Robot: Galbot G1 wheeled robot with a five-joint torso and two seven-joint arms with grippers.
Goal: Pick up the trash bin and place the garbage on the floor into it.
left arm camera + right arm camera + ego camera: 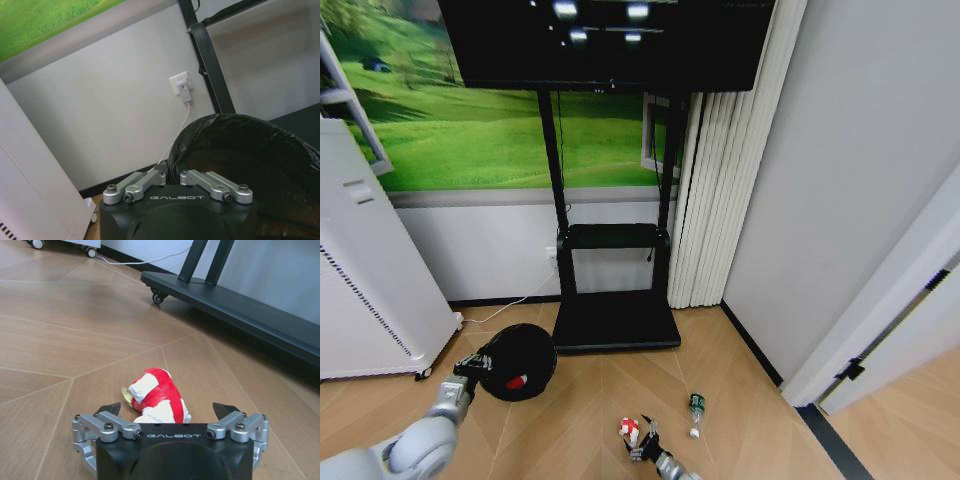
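Red-white wrapper (157, 397) between wide-open right gripper (170, 412) jaws.

The trash bin (518, 361) is a small round black one with a black bag liner, upright so its mouth faces up at the head camera, and there's what looks like a red-and-white scrap inside. A crumpled red-and-white wrapper (156, 397) sits on the wood floor, and a small clear bottle with a green label (696, 412) lies on its side nearby.

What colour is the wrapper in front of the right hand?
Red and white wrapper, clearest in the right wrist view.
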